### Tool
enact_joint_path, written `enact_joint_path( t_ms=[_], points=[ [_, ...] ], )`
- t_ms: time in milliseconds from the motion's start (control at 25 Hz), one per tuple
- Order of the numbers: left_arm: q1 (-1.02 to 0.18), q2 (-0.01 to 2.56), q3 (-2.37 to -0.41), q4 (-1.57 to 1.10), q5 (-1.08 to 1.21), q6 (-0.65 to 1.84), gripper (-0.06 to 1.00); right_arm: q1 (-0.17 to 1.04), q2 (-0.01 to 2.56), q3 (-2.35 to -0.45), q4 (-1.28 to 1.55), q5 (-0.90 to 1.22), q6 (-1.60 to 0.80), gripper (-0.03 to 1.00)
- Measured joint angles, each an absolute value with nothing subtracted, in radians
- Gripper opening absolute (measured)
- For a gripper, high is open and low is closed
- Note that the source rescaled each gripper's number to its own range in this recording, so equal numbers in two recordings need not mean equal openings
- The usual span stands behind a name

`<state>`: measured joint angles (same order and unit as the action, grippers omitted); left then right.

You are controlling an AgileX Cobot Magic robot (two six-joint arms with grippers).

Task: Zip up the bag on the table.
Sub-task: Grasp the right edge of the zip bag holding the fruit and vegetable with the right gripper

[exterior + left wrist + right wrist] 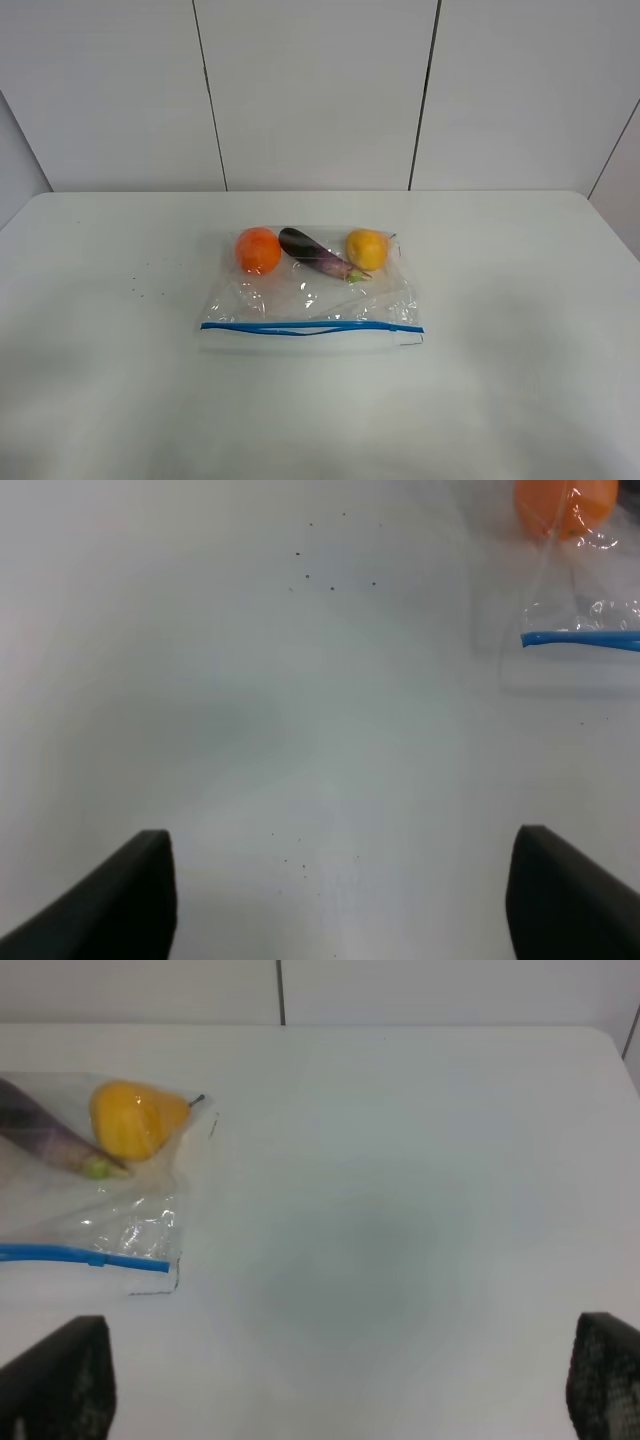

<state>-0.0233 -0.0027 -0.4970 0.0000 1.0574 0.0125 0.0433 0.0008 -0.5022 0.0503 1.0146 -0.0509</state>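
The clear bag (300, 298) lies flat in the middle of the white table (520, 330). Its blue zipper strip (310, 327) runs along the near edge, and its two lines part slightly in the middle. Inside, at the far end, are an orange (258, 250), a purple eggplant (318, 255) and a yellow pear (366, 249). Neither arm shows in the exterior view. My left gripper (345, 900) is open and empty over bare table, apart from the bag's left corner (580, 638). My right gripper (330, 1380) is open and empty, apart from the bag's right corner (130, 1260).
A few dark specks (140, 285) mark the table left of the bag. A white panelled wall (320, 90) stands behind the table's far edge.
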Motion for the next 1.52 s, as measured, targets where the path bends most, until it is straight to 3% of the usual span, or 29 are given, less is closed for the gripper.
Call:
enact_joint_path(
  t_ms=[520,1080,1520],
  points=[
    [-0.023,-0.003,-0.497,0.0,1.057,0.012,1.0,0.043,0.091,-0.538,0.06,1.008,-0.051,1.0],
    [-0.023,-0.003,-0.497,0.0,1.057,0.012,1.0,0.043,1.062,-0.847,0.173,0.88,-0.081,1.0],
    [-0.023,-0.003,-0.497,0.0,1.057,0.012,1.0,0.043,1.64,-0.946,0.689,0.828,-0.511,1.0]
  ],
)
